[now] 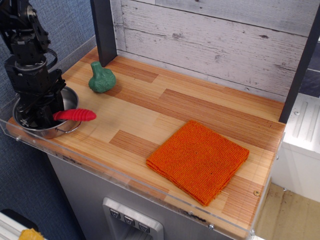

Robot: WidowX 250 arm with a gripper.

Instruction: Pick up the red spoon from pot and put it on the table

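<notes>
at the front left corner of the table [150,115], the gripper [37,116] holds the red spoon [75,115] closed, handle out over the pot [67,100] rim for lifting.

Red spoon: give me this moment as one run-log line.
phase: grasping | gripper: shut on red spoon | spoon: handle raised past pot rim | table: spoon not yet placed

arm [27,45]: matte black, blocky segments | black cables looped alongside | gripper [42,116]: black
</notes>
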